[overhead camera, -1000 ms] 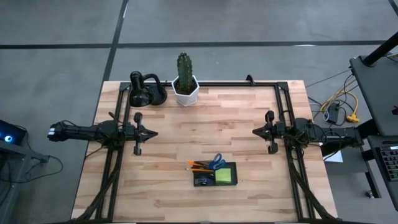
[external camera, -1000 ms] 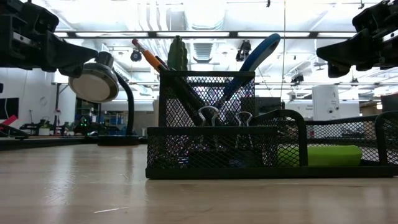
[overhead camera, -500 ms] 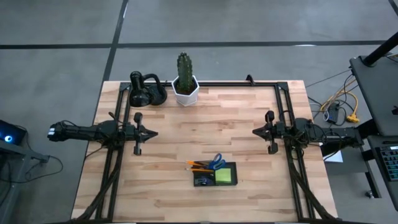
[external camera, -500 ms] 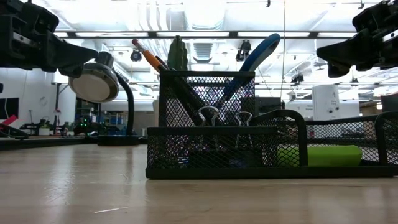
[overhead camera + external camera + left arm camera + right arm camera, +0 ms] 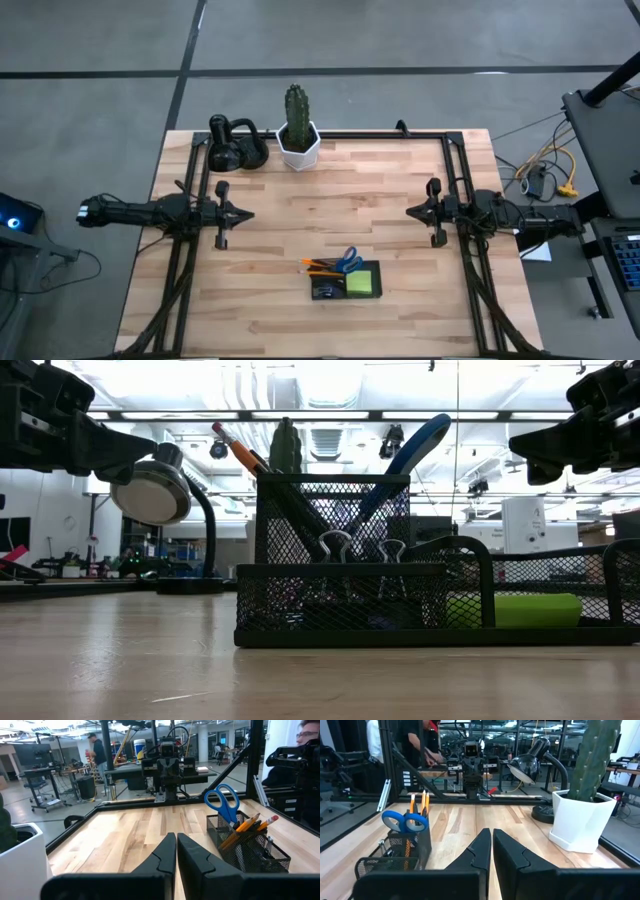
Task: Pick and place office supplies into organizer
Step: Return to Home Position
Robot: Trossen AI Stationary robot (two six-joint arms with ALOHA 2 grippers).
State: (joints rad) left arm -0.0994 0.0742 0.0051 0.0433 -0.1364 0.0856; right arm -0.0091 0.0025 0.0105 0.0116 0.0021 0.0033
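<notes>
The organizer (image 5: 346, 282), a black mesh tray with a tall cup, stands near the table's front edge, right of the middle. Blue-handled scissors (image 5: 223, 803) and orange pencils (image 5: 248, 825) stick up out of its cup, leaning on the rim. A lime-green sticky-note pad (image 5: 361, 283) lies in its low compartment. Clips (image 5: 336, 546) lie in its small front compartment. My left gripper (image 5: 250, 214) is shut and held level at the table's left side, pointing toward the middle, with nothing in it. My right gripper (image 5: 408, 211) is shut in the same way at the right side.
A cactus in a white pot (image 5: 297, 135) and a black desk lamp (image 5: 235, 148) stand at the far edge, left of the middle. A black frame (image 5: 400, 134) runs along the far edge and both sides. People show in the room beyond the table.
</notes>
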